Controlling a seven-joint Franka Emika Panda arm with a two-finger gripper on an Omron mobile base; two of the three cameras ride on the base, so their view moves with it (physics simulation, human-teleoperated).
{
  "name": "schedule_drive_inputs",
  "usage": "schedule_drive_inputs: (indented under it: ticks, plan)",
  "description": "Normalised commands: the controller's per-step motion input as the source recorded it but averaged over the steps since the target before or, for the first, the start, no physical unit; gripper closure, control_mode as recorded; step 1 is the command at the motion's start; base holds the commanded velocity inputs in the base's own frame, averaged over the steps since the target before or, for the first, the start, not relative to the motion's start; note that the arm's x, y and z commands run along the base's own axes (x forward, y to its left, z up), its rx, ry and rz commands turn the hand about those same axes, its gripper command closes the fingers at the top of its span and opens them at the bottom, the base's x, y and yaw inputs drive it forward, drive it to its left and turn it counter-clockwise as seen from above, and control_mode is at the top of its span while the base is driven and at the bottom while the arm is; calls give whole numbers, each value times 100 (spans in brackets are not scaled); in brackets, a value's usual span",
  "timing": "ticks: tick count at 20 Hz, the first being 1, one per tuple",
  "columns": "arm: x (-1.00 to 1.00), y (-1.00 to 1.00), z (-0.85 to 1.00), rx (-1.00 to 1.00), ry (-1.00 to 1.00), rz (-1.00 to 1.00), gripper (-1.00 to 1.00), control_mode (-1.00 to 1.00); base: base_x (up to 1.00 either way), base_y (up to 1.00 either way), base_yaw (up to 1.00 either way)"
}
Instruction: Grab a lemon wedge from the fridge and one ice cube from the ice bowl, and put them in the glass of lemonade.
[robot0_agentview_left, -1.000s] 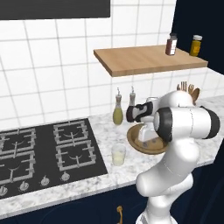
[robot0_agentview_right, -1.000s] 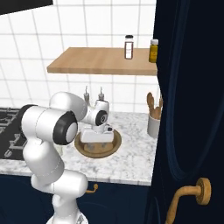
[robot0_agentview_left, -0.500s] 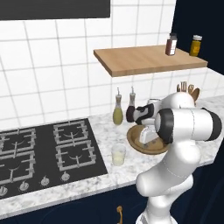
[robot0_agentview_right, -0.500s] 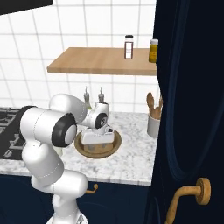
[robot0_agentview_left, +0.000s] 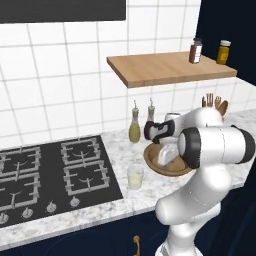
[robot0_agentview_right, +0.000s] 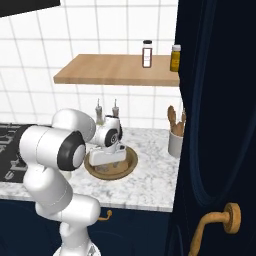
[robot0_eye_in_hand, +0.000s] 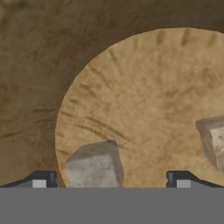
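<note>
Fingers (robot0_eye_in_hand: 112, 179) spread wide, empty, straddling ice cube (robot0_eye_in_hand: 93, 165) in ice bowl (robot0_eye_in_hand: 131, 87); off-centre closing may squirt it away.

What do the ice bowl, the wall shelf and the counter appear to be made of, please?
Ice bowl: likely matte wood or earthenware, tan-brown with streaky radial marks on its floor. Wall shelf: light wood, plain matte plank. Counter: polished-looking marble or granite, white with grey speckling.
</note>
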Motion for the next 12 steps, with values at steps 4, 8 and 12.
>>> schedule_drive_inputs:
  ticks: [4, 8, 12]
  plan:
    - [-1, 17, -2, 0, 0, 6, -100, -100, 0, 0, 0]
    - [0, 3, -21, 0, 0, 5, -100, -100, 0, 0, 0]
    - [0, 0, -17, 0, 1, 4, 100, -100, 0, 0, 0]
